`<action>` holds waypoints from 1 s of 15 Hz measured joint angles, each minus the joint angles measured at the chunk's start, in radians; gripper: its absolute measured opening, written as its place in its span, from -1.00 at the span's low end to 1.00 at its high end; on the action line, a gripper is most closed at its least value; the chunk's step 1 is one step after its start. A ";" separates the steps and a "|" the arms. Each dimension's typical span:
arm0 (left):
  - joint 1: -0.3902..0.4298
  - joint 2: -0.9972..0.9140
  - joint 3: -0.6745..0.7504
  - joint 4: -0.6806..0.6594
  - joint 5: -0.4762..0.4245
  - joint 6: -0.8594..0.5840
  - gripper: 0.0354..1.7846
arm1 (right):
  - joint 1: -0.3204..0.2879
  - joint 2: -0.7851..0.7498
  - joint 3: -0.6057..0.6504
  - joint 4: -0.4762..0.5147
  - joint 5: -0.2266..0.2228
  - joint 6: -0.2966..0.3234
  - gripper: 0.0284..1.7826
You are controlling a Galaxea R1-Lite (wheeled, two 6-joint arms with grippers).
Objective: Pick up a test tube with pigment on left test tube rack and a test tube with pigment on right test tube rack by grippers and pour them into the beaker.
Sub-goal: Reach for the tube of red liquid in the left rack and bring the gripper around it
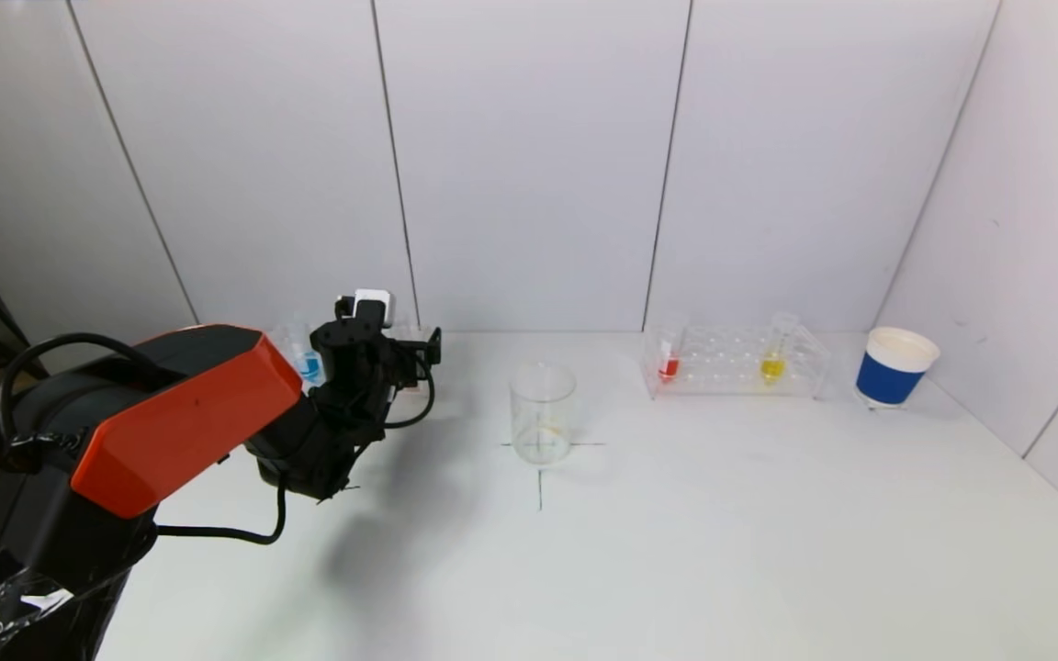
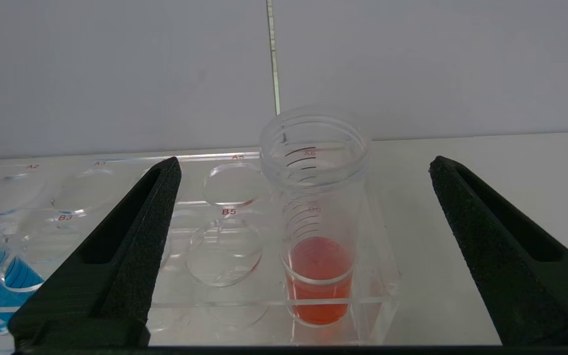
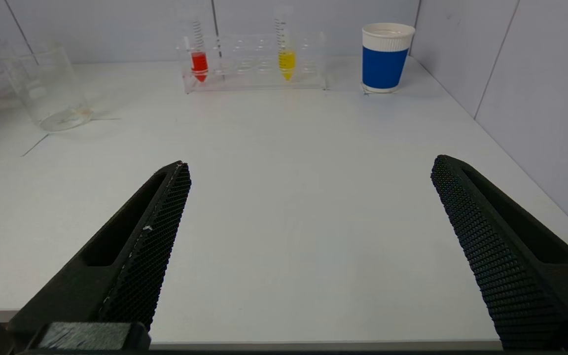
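Both end effector jaws wide apart

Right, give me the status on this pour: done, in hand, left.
Done: nothing; the beaker looks empty.
In hand: the left gripper is open at the left rack, jaws either side of the red tube, not gripping.
Left: grasp it, have the right gripper, open and far back, fetch a right rack tube, pour both.

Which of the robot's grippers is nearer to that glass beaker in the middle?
The left. The left gripper hangs open at the left rack, just beside the beaker. The right gripper is open too, back over the table's near edge, far from it.
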 joint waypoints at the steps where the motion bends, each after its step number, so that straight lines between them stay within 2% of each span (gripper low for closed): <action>1: 0.000 0.003 -0.004 0.000 0.000 0.000 0.98 | 0.000 0.000 0.000 0.000 0.000 0.000 0.99; 15: -0.001 0.012 -0.008 0.000 0.000 0.004 0.98 | 0.000 0.000 0.000 0.000 0.000 0.000 0.99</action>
